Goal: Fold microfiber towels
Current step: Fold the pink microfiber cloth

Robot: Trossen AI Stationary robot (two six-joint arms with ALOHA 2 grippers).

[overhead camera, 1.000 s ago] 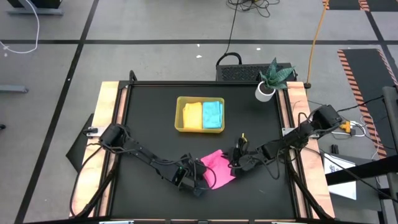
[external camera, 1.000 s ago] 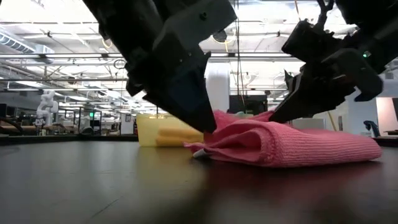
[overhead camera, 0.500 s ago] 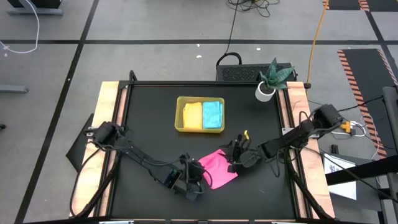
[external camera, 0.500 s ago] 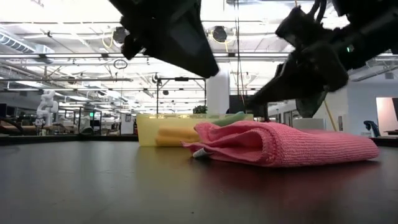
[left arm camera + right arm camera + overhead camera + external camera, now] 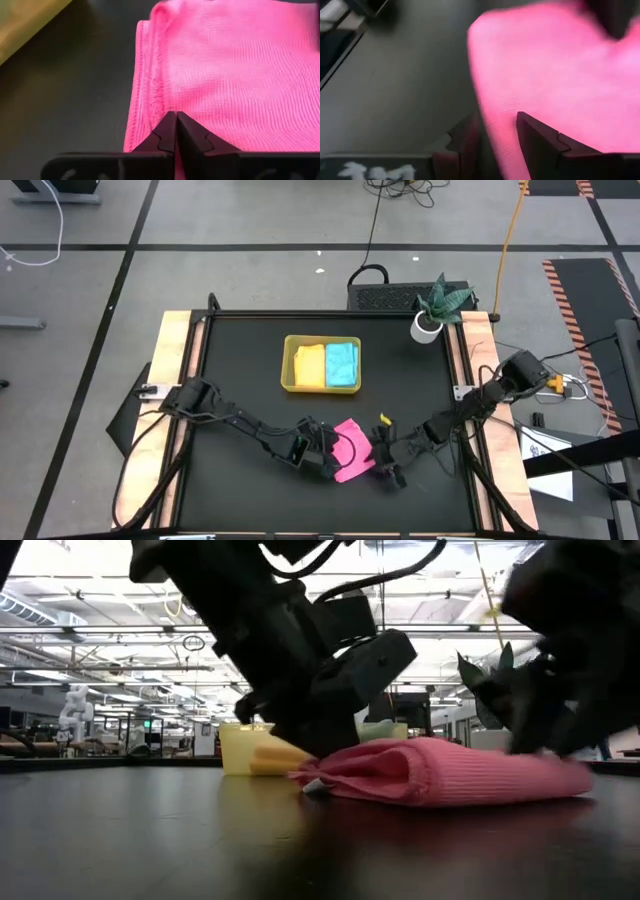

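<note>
A pink microfiber towel (image 5: 352,450) lies folded in several layers on the black table, near its front middle. My left gripper (image 5: 325,463) is shut and rests on the towel's left part (image 5: 240,75). My right gripper (image 5: 385,471) is open at the towel's right near corner, and the towel's edge (image 5: 497,140) lies between its fingers. A yellow towel (image 5: 310,365) and a sky blue towel (image 5: 342,364) lie folded side by side in the yellow-green tray (image 5: 289,364) farther back. My left gripper sets its shut fingertips (image 5: 176,120) on the towel's top face, close to the hemmed left edge (image 5: 150,90). It comes slanting down from the table's left. The towel lies flat on the table. Whether cloth is caught between the tips I cannot tell. My right gripper straddles the towel's edge; whether it touches the cloth I cannot tell.
A potted plant (image 5: 435,308) stands at the far right corner. Wooden rails (image 5: 180,410) run along the table's left and right sides. Bare black table (image 5: 240,360) lies to the left of the tray and along the near edge.
My left gripper rose off the towel's left end, then came back down a little farther right, on top of the towel. My right gripper left the towel's far right side and swung toward the near edge, down to the towel's right near corner. The towel has shifted slightly to the left.
</note>
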